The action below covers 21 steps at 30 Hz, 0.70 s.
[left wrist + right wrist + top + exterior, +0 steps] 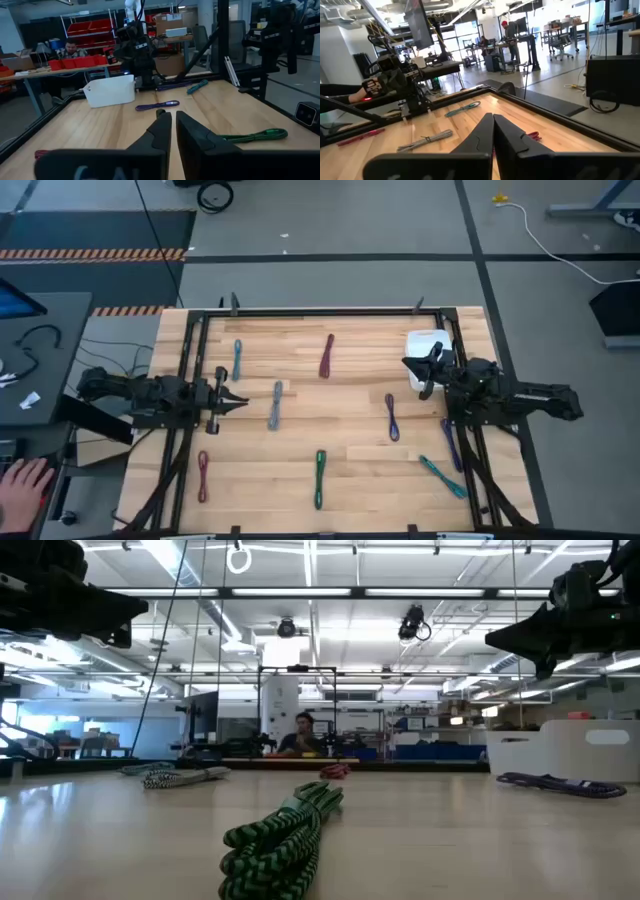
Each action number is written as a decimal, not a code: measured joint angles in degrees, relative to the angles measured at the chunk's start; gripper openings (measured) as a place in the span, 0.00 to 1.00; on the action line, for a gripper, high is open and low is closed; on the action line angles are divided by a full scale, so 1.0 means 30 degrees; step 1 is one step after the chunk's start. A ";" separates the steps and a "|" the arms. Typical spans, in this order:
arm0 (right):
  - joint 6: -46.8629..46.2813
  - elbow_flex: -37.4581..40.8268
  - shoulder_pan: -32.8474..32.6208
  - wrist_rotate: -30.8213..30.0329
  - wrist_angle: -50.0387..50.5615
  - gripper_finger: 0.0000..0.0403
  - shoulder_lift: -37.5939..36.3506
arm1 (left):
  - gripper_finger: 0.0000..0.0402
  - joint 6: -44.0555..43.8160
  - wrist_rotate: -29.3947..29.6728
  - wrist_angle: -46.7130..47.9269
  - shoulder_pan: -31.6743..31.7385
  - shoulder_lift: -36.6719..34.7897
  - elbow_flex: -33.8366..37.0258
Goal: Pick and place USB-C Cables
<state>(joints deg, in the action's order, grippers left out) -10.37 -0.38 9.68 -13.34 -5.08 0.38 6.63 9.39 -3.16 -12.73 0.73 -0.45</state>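
Several USB-C cable bundles lie flat on the wooden table, none of them held. In the high view there is a teal one [237, 360], a maroon one [327, 356], a grey one [275, 405], a purple one [392, 418], a green one [319, 478], a red one [203, 476], a second teal one [442, 476] and a dark purple one [452, 442]. My left gripper [238, 402] hovers shut over the table's left part, just left of the grey cable. My right gripper [424, 372] hovers shut beside the white bin [428, 345]. Both grippers stay high above the table in the low view.
The white bin stands at the far right of the table [560, 750]. A black frame [320, 311] runs around the table's edges. A person's hand [25, 485] shows off the table's near left, and a person sits in the room beyond [303, 735]. The green cable [285, 835] lies nearest the near edge.
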 joint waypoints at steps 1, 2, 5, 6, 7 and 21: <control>0.0000 0.0000 0.0000 -0.0007 0.0000 0.03 0.0000 | 0.08 0.0000 0.0000 -0.0006 0.0006 0.0000 0.0005; 0.0000 0.0000 0.0003 -0.0007 0.0000 0.03 -0.0003 | 0.07 0.0000 0.0000 -0.0002 0.0003 0.0000 0.0007; 0.0000 0.0003 0.0006 0.0000 0.0000 0.03 -0.0004 | 0.08 0.0000 0.0000 -0.0006 0.0006 0.0000 0.0007; 0.0000 0.0000 -0.0001 -0.0005 0.0000 0.03 -0.0003 | 0.08 0.0000 0.0000 -0.0006 0.0006 0.0000 0.0007; 0.0000 0.0001 0.0000 -0.0001 0.0000 0.03 -0.0007 | 0.09 0.0000 0.0000 0.0001 0.0006 0.0000 0.0000; 0.0000 0.0005 -0.0001 -0.0002 0.0000 0.03 -0.0002 | 0.07 0.0000 0.0000 -0.0004 -0.0001 0.0000 0.0002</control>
<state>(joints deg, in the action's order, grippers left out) -10.37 -0.37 9.67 -13.35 -5.08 0.38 6.63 9.39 -3.17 -12.73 0.73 -0.44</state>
